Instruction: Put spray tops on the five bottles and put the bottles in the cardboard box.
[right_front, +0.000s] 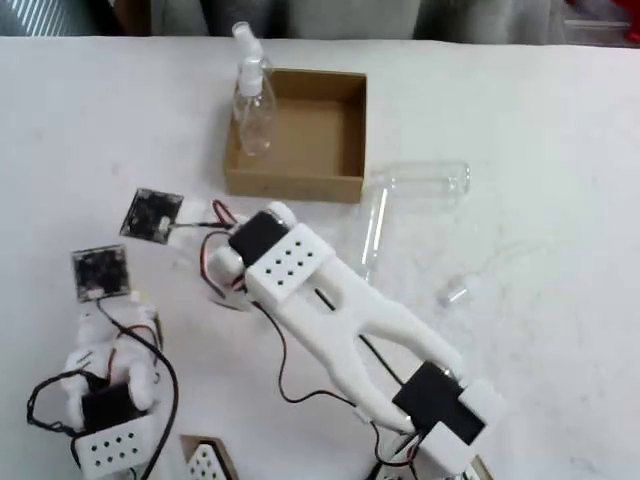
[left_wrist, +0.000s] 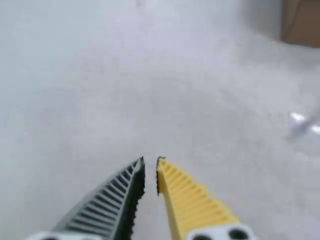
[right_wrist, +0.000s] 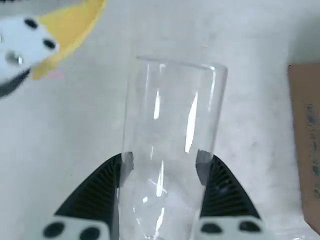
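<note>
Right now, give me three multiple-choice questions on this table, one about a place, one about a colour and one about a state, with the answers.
1. Where is the lying bottle relative to the cardboard box?
A. inside it
B. on the table beside it
C. standing upright on its rim

2. What colours are the fingers of the left claw?
A. one grey, one yellow
B. both red
C. both blue

3. What state is the right claw in?
A. wide open and empty
B. shut on a see-through bottle
C. shut on a sponge

Answers:
1 B: the high view shows it flat on the table, just off the box's corner.
2 A: the left wrist view shows both colours.
3 B: the right wrist view shows it clamping the bottle from both sides.
</note>
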